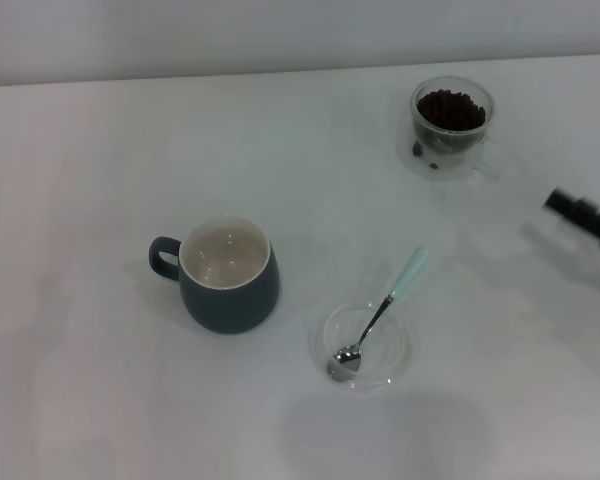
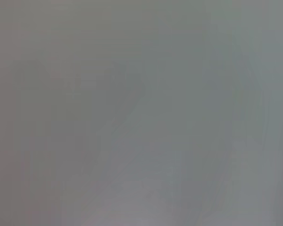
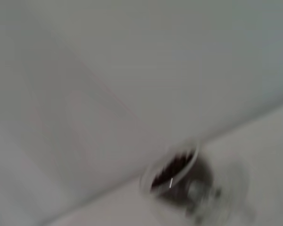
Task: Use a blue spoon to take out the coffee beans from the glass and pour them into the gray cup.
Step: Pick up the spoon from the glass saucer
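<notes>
On the left of the white table (image 1: 90, 140) we see the gray cup (image 1: 229, 277), upright, its loop handle pointing left and its cream inside bare of beans as far as we can tell. To its right and a little nearer lies a flat clear round dish (image 1: 364, 347). The blue spoon (image 1: 383, 308) rests in it: the metal bowl sits inside the dish, while the pale blue handle leans over the far rim and points away to the right. Cup and dish stand near each other but apart.

Farther back and to the right stands the glass (image 1: 452, 126), upright, with the coffee beans (image 1: 450, 110) heaped dark inside it; its clear handle faces near-right. The right wrist view also catches the glass (image 3: 177, 181) and its beans (image 3: 172, 165), smeared.

At the right edge, between the glass and the dish in depth, the right gripper (image 1: 586, 214) enters as a dark blurred shape, touching nothing. Whether its claw is spread or pressed together we cannot tell. The left gripper is nowhere to be seen; its wrist view shows only plain gray.
</notes>
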Robot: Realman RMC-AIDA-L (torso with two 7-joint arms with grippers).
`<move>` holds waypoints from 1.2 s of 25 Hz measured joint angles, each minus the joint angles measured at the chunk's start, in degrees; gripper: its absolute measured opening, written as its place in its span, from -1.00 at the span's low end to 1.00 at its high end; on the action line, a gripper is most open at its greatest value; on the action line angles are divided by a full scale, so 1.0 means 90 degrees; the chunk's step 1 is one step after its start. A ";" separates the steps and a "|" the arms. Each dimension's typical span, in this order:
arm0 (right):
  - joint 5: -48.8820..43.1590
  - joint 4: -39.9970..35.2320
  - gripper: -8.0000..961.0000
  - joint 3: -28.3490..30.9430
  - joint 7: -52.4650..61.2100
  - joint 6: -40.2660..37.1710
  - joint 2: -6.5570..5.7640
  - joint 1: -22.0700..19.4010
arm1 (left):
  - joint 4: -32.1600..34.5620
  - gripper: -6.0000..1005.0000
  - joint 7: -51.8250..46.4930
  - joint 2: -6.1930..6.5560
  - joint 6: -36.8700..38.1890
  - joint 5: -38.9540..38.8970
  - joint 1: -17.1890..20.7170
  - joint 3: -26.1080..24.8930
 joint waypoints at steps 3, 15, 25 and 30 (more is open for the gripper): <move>-0.0486 0.0023 0.75 -0.0022 0.0274 -0.0061 0.0066 0.0099 | -0.0011 0.74 -0.0004 0.0000 -0.0009 -0.0034 -0.0085 0.0000; -0.0818 0.0532 0.74 -0.0476 0.0488 -0.0084 0.0339 0.0643 | -0.0019 0.74 -0.0011 -0.0003 -0.0031 -0.0011 -0.0287 0.0040; -0.0815 0.0760 0.62 -0.0903 0.0491 -0.0260 0.0375 0.1088 | -0.0025 0.74 -0.0014 0.0000 -0.0044 -0.0003 -0.0366 0.0049; -0.0814 0.0761 0.43 -0.0963 0.0509 -0.0338 0.0382 0.1174 | -0.0087 0.74 -0.0015 0.0000 -0.0045 -0.0004 -0.0379 0.0049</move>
